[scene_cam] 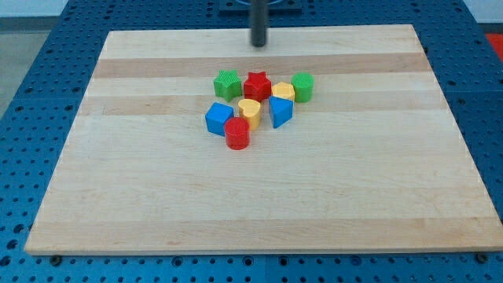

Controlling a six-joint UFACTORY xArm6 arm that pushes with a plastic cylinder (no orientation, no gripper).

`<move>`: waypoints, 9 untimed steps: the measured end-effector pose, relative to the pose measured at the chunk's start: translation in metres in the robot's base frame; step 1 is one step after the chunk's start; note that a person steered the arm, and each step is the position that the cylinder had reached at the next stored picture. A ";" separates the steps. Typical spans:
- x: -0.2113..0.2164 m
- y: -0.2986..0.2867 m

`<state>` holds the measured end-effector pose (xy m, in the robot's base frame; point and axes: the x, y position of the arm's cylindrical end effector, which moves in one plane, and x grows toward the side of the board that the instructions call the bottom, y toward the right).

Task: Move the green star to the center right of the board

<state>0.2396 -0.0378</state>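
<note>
- Camera view: a pale wooden tabletop (259, 212) is seen lying on a blue perforated base (23, 47).
- My tip (258, 44) is seen at the far edge of the tabletop, near the middle of its width, standing upright and well apart from all the blocks.
- No pincer is carried by the arm, so nothing is held and no opening can be told; only the straight dark rod is shown.
- The blocks are gathered in one cluster a little beyond the middle of the tabletop.
- The green star (227, 83) is found at the far left of the cluster, just beside the red star (257, 85) on its right; whether they touch cannot be told.
- A green cylinder (302, 86) is placed at the far right of the cluster, next to a yellow block (284, 91) whose shape cannot be made out clearly.
- A second yellow block (250, 111) is set in the middle of the cluster, nearer than the red star.
- A blue block (280, 111) with a pointed front is seen to its right.
- A blue cube (219, 118) is placed at the near left, with a red cylinder (237, 133) just beside it as the nearest piece.
</note>
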 end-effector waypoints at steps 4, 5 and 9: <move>0.110 -0.049; 0.118 -0.048; 0.135 0.011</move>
<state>0.3750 -0.0264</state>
